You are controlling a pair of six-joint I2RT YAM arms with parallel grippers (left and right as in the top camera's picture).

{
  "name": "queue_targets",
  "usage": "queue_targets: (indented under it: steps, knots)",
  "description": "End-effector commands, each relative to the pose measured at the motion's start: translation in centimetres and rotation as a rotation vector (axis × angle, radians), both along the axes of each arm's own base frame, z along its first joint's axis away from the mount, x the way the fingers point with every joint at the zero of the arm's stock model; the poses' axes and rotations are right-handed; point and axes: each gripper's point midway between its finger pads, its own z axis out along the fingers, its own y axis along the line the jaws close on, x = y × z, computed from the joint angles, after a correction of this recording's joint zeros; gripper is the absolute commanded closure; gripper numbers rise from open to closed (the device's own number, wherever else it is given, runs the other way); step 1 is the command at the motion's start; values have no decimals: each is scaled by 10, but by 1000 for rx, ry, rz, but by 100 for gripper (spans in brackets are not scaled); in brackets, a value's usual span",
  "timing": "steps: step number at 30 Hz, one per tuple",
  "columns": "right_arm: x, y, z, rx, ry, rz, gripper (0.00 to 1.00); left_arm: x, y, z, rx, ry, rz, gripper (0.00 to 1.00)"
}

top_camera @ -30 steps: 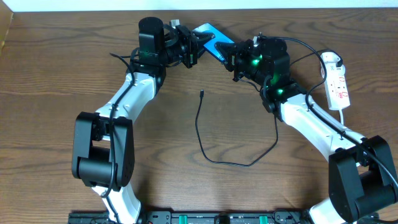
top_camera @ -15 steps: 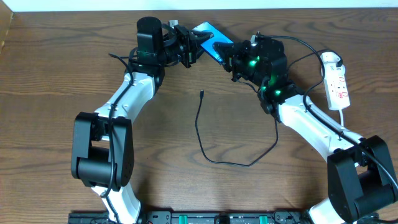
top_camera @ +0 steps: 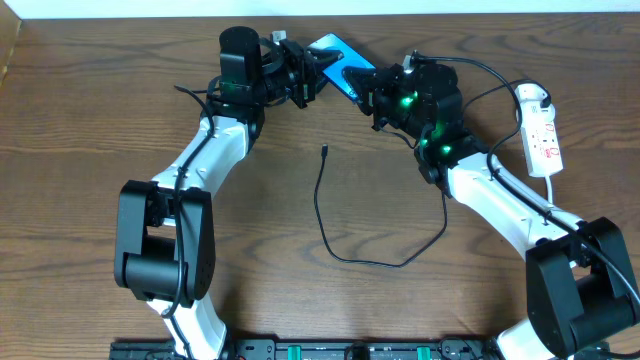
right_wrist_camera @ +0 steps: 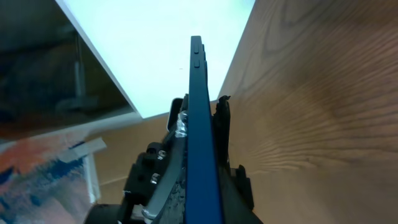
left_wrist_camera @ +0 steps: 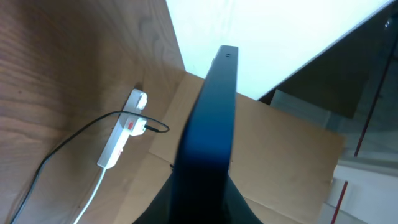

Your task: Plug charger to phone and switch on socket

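Observation:
The phone [top_camera: 335, 50], its screen bright blue, is held off the table at the far centre between both grippers. My left gripper [top_camera: 322, 68] is shut on its left end and my right gripper [top_camera: 362, 85] is shut on its right end. Each wrist view shows the phone edge-on [left_wrist_camera: 208, 124] [right_wrist_camera: 202, 124], rising from between dark fingers. The charger's black cable [top_camera: 330, 235] loops over the table, its connector tip [top_camera: 325, 150] lying free below the phone. The white socket strip [top_camera: 543, 140] [left_wrist_camera: 118, 140] lies at the far right with a plug in it.
The cable's loop [top_camera: 400, 262] lies in the middle of the table and runs under my right arm [top_camera: 500, 205]. The strip's white cord [top_camera: 556, 190] trails toward the right arm's base. Cardboard stands beyond the table's side edges.
My right gripper has shifted a little to the left with the phone. The left gripper, cable and strip lie as before.

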Motion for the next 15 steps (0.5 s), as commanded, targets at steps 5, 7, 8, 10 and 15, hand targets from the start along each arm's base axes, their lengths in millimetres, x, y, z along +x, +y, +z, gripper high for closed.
queue_targets:
  steps: [5, 7, 8, 10, 15]
  knots:
    - [-36, 39, -7, -18, -8, 206, 99, -4, -7, 22, -22, -35, -18, 93]
    - [-35, 38, -10, -28, -5, 197, 99, -4, -7, 22, -22, -35, -18, 93]
    - [-34, 38, -10, -33, -11, 196, 99, -4, -7, 22, -22, -35, -18, 93]
    - [-33, 36, -13, -46, -6, 185, 98, -4, -8, 22, -17, -44, -20, 93]
    - [-34, 35, -18, -69, 0, 186, 87, -4, -7, 22, 12, -97, -30, 93]
